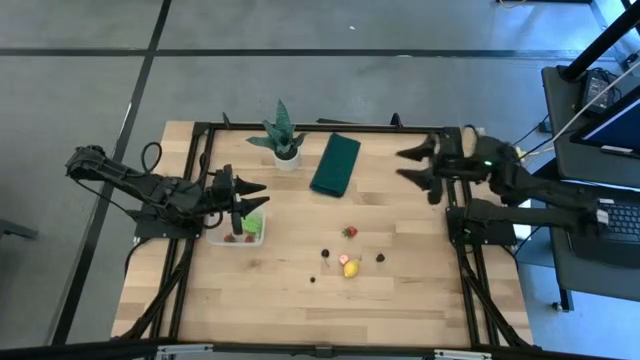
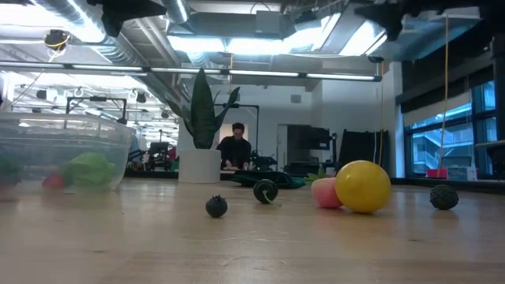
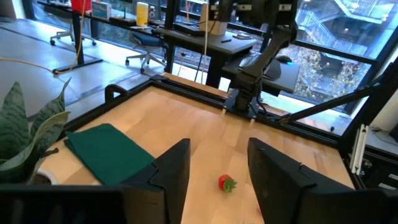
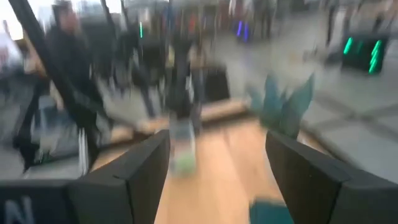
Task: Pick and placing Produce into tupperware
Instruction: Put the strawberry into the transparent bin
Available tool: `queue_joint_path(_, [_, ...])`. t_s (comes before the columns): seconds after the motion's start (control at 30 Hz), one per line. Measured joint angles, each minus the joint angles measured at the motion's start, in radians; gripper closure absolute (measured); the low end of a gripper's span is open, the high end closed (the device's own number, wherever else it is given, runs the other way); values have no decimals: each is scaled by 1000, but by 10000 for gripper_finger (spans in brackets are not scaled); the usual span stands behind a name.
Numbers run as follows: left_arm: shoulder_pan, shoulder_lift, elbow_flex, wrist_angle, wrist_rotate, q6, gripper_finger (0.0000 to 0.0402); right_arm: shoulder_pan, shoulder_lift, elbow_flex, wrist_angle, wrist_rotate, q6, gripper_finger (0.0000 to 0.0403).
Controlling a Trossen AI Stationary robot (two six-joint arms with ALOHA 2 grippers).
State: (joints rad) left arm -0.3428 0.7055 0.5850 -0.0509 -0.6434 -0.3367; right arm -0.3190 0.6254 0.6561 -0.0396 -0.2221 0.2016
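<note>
Overhead, the left gripper [image 1: 255,200] hovered above the tub [image 1: 238,230] at the table's nine o'clock, fingers apart and empty. The tub held a green leaf [image 1: 252,224] and red berries [image 1: 232,238]. The right gripper [image 1: 415,166], at two o'clock, gaped wide. A strawberry [image 1: 350,232], yellow piece [image 1: 351,268] and dark berries [image 1: 380,257] lay mid-table.

The clear plastic container [image 1: 240,233] sits near the table's left side, holding a light green leafy piece [image 1: 252,225] and small red pieces [image 1: 232,238]. Out on the bare wood to its right lie a red strawberry [image 1: 350,232], a yellow fruit [image 1: 351,268] touching a pink piece [image 1: 344,260], and three small dark berries [image 1: 380,257] scattered around them.
</note>
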Motion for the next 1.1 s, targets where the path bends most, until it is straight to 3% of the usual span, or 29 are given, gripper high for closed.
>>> queue_joint_path(0.13, [0, 0, 0, 0, 0, 0, 255, 53, 153, 103, -152, -9, -73, 136])
queue_joint_path(0.3, [0, 0, 0, -2, 0, 8, 256, 156, 316, 199, -196, -8, -218, 136])
queue_joint_path(0.47, [0, 0, 0, -13, 0, 9, 250, 234, 455, 279, -264, 81, -283, 136])
queue_joint_path(0.77, [0, 0, 0, -41, 0, 9, 258, 301, 651, 297, -324, 126, -253, 136])
queue_joint_path(1.1, [0, 1, 0, -76, 0, 9, 269, 376, 781, 297, -336, 126, -247, 136])
